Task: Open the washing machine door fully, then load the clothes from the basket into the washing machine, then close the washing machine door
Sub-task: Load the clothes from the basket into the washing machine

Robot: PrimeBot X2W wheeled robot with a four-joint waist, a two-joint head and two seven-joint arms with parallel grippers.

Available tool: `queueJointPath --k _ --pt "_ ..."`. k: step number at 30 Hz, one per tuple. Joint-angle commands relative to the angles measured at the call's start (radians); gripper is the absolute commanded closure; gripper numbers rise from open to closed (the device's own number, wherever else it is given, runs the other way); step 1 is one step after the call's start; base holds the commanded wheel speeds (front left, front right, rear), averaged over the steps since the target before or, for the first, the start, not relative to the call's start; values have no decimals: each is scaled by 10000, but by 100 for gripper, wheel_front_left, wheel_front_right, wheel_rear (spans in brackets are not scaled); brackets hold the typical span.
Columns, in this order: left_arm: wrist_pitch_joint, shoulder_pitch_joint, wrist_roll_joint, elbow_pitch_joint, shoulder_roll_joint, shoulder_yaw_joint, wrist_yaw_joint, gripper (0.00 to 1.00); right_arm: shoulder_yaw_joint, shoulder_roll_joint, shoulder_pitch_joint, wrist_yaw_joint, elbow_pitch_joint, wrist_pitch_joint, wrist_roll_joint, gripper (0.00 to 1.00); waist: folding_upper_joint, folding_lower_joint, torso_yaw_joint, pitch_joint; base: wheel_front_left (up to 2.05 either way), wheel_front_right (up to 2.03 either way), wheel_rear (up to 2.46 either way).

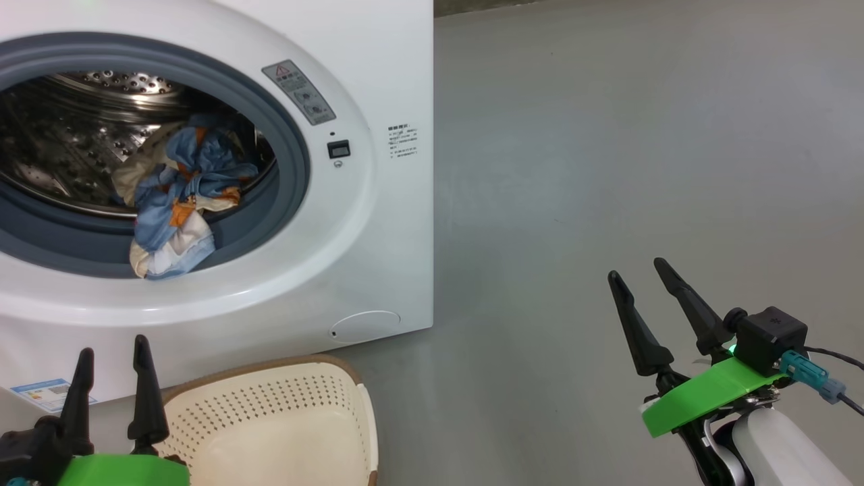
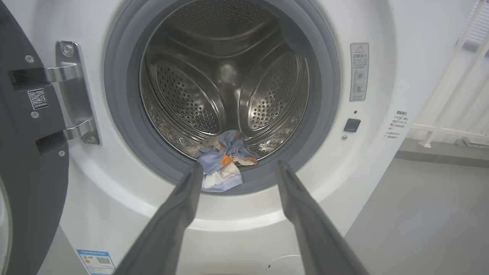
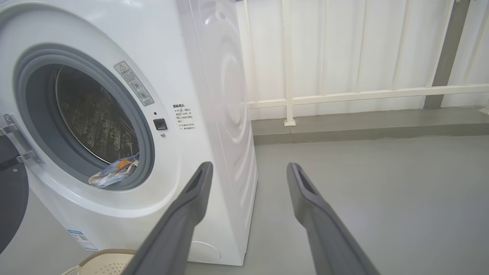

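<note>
The white washing machine (image 1: 378,223) stands with its round mouth uncovered. Its dark door (image 2: 26,179) hangs swung out on the hinge at the left of the left wrist view. Blue and cream clothes (image 1: 179,196) lie bunched at the drum's front lip, partly draped over the grey gasket (image 2: 126,126). The cream basket (image 1: 283,425) sits on the floor below the machine, and its visible inside holds nothing. My left gripper (image 1: 111,347) is open beside the basket, pointing at the drum. My right gripper (image 1: 638,268) is open over the floor, off to the machine's right.
Grey floor (image 1: 607,169) stretches to the right of the machine. A white railing (image 3: 344,93) and a low kerb run along the back wall in the right wrist view.
</note>
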Motion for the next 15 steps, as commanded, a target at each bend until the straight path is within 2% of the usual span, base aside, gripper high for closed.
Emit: queueJointPath --k 1,7,15 --pt "-64 -207 157 -181 179 379 -11 0 196 -139 -53 44 -204 -80 73 0 0 0 -16 18 0 0 0" --pt "-49 -257 175 -69 245 377 -12 0 237 -144 -114 44 -190 -80 27 0 0 0 -88 108 0 0 0" --pt "298 -1022 116 340 649 340 -112 0 298 -107 -341 44 -235 -80 -73 0 0 0 -241 570 0 0 0"
